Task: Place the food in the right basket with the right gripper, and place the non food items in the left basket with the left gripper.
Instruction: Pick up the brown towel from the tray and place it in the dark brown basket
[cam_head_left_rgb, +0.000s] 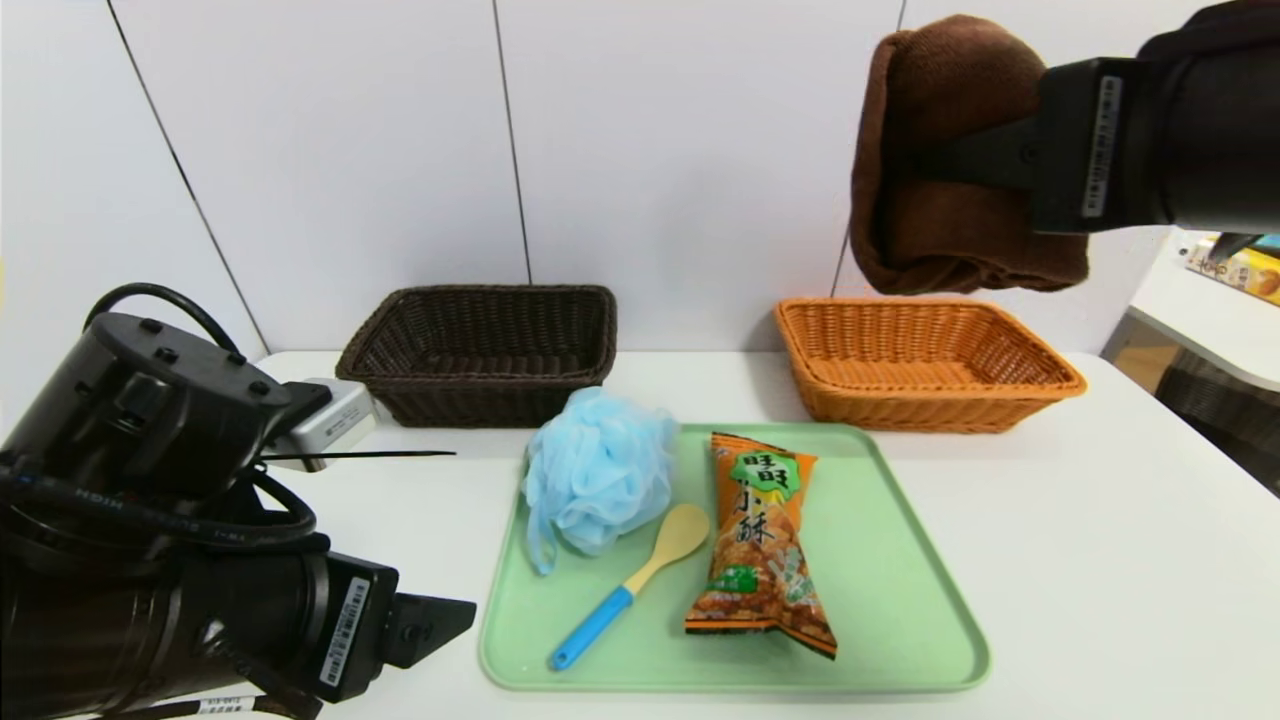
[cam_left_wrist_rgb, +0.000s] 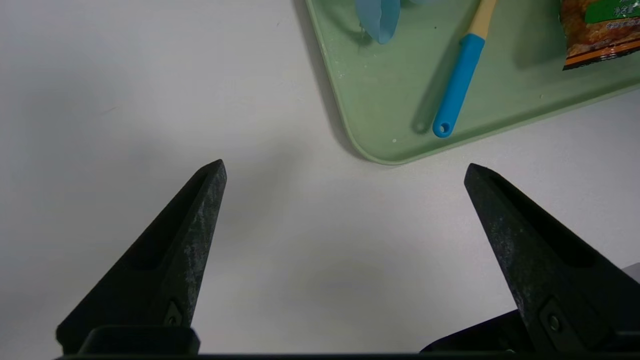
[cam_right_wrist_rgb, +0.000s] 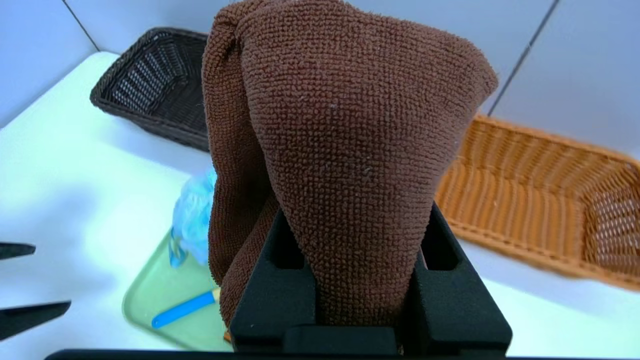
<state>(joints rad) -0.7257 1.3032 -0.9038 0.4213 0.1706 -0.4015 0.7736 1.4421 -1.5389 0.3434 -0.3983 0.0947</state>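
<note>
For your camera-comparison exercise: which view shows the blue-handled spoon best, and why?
The head view: the whole spoon lies on the green tray, bowl to handle tip. The left wrist view shows only its handle; the right wrist view shows just a bit of handle beside the brown towel.

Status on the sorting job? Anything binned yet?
Nothing binned: dark basket and orange basket are empty. Right end effector holds the brown towel aloft. Left end effector open, idle. Pouf, spoon, snack bag remain on tray.

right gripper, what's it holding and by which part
The right gripper is shut on the brown towel, pinching a bunched fold near its middle. The left gripper holds nothing.
</note>
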